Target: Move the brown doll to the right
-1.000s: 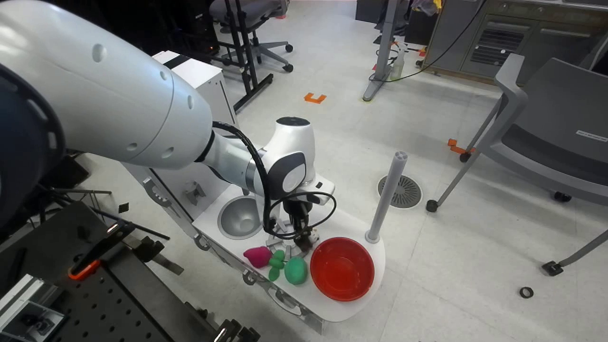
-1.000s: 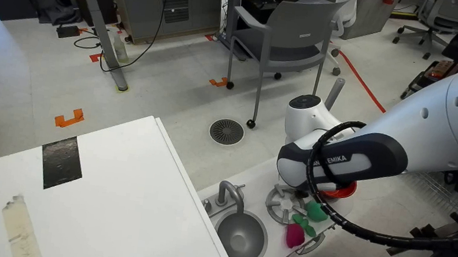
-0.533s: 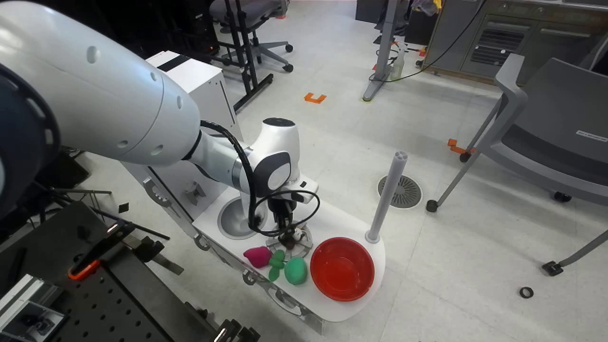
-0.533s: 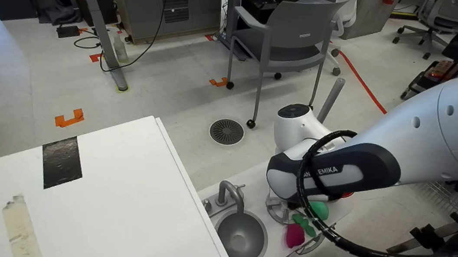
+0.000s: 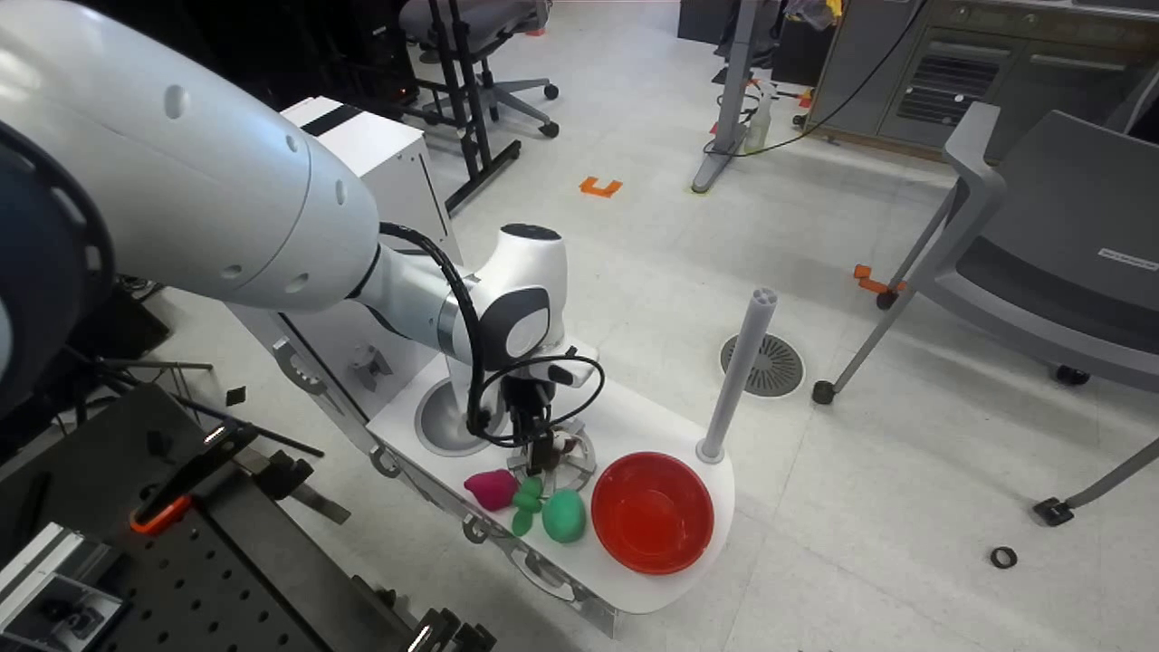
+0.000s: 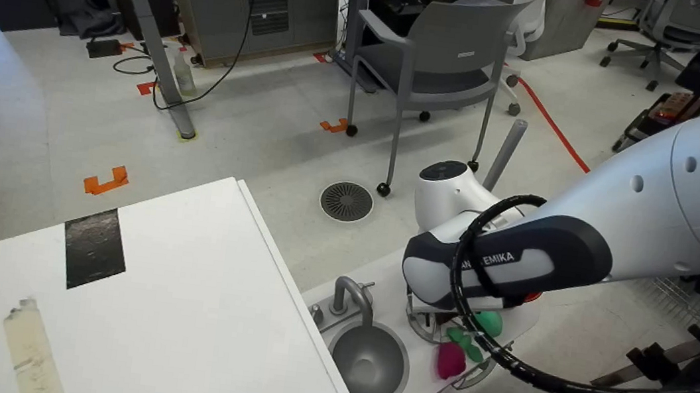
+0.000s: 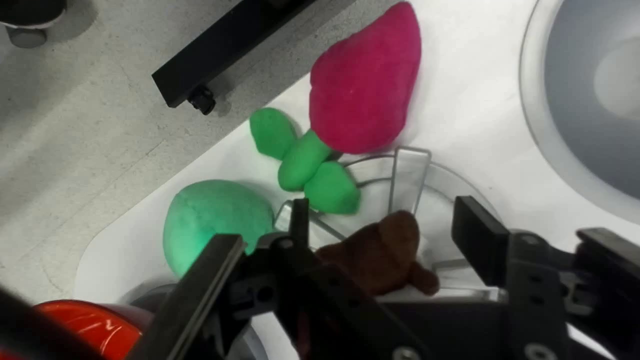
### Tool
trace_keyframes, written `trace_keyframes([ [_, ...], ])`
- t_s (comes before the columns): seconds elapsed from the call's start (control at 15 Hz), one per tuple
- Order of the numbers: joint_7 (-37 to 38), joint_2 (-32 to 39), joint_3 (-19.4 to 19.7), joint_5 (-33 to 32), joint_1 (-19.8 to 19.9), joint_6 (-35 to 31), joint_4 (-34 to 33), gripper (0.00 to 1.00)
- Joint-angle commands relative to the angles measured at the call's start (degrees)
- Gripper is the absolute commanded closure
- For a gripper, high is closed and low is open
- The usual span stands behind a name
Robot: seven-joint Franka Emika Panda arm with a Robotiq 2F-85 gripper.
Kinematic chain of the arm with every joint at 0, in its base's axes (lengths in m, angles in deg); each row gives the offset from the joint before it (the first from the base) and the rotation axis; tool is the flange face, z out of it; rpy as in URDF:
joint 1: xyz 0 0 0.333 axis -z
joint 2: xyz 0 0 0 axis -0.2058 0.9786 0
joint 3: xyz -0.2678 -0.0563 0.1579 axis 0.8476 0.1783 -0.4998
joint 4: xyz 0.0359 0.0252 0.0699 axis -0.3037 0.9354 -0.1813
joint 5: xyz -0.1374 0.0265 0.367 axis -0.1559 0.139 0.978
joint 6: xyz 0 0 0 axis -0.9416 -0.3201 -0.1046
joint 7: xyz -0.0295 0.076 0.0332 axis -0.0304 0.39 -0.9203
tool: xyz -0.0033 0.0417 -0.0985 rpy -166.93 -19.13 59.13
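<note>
In the wrist view the brown doll, lumpy and dark in shadow, lies over the grey burner ring. My gripper stands open around it. A narrow gap separates the doll from the right-hand finger; the left-hand finger partly covers its other side, so I cannot tell whether they touch. An exterior view shows the gripper low above the burner, with a little of the doll beside it. In the remaining exterior view the arm hides the doll and the fingertips.
Along the counter's edge lie a pink piece, small green pieces and a round green piece. A red dish sits towards the counter's rounded end, near a grey post. The sink with its tap lies at the opposite side.
In an exterior view the arm and the doll have shifted left across the burner, away from the red dish. My gripper, shut before, has opened and let go of the doll.
</note>
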Motion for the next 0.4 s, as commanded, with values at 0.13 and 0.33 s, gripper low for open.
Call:
trace_keyframes([
  [0.13, -6.17, -1.95, -3.35, 0.08, 0.81, 3.32, 0.76, 0.07],
  [0.33, -8.93, -4.79, -4.99, 0.08, 1.31, 4.24, 3.35, 0.0],
])
